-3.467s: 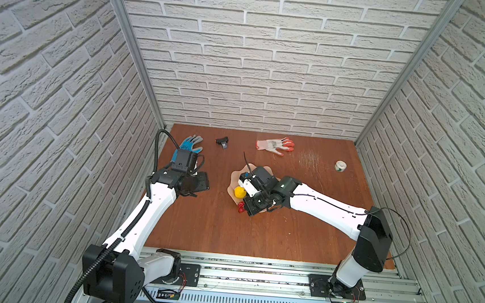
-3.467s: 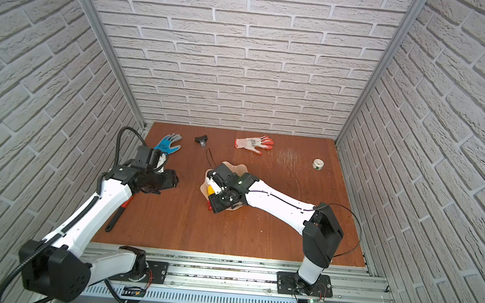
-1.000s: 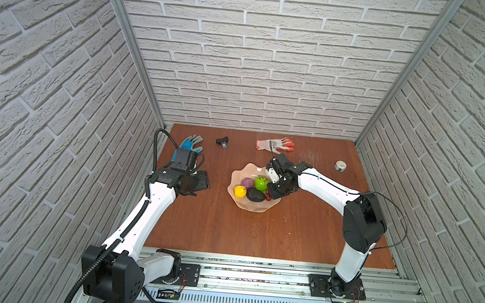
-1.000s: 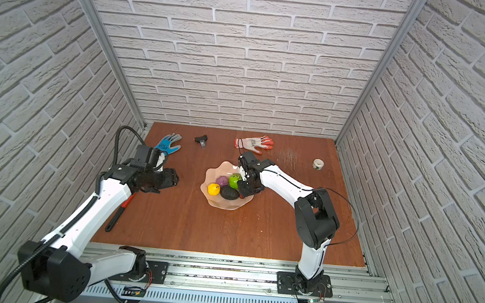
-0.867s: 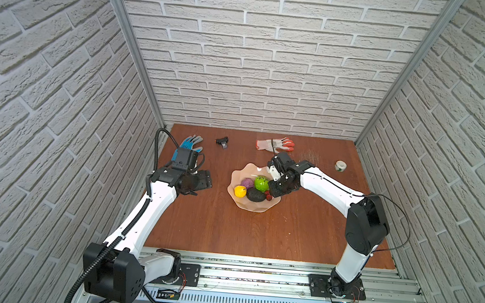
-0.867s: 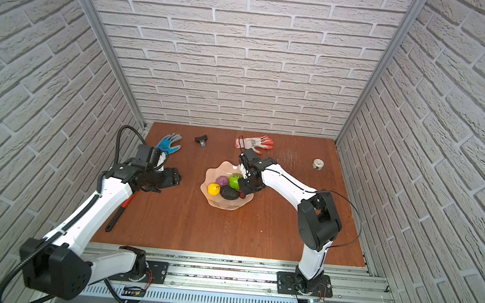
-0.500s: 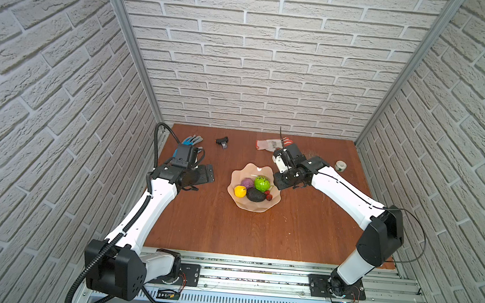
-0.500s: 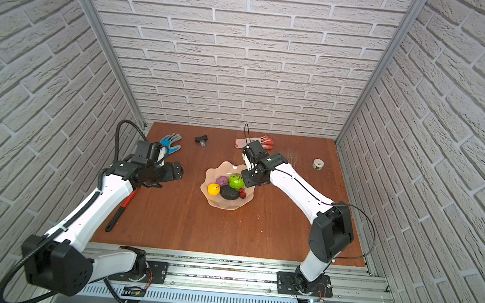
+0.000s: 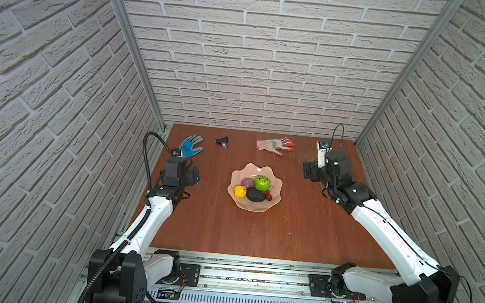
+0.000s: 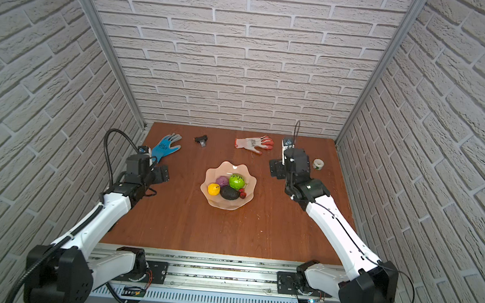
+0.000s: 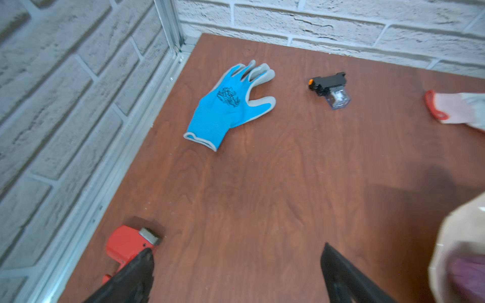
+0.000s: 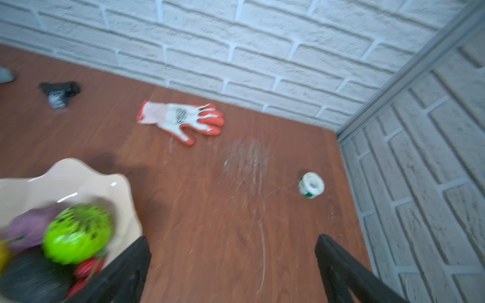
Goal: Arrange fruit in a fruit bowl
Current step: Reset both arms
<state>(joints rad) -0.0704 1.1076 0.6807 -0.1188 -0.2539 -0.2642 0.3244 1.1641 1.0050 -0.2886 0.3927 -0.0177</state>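
fruit (image 12: 76,233) blurred in cut-off bowl (image 12: 52,183); left claw (image 11: 236,250) and right claw (image 12: 232,236) released, empty

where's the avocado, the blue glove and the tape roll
avocado (image 9: 255,195), in a top view, middle of its dark skin
blue glove (image 11: 225,110), left wrist view, back of its palm
tape roll (image 12: 305,186), right wrist view, its white face

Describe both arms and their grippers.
The left arm and right arm have white tubular links, black joints and bases. A thick ribbed black hose loops over the left; a thin black cable over the right. The left gripper and right gripper have black tapered fingers.
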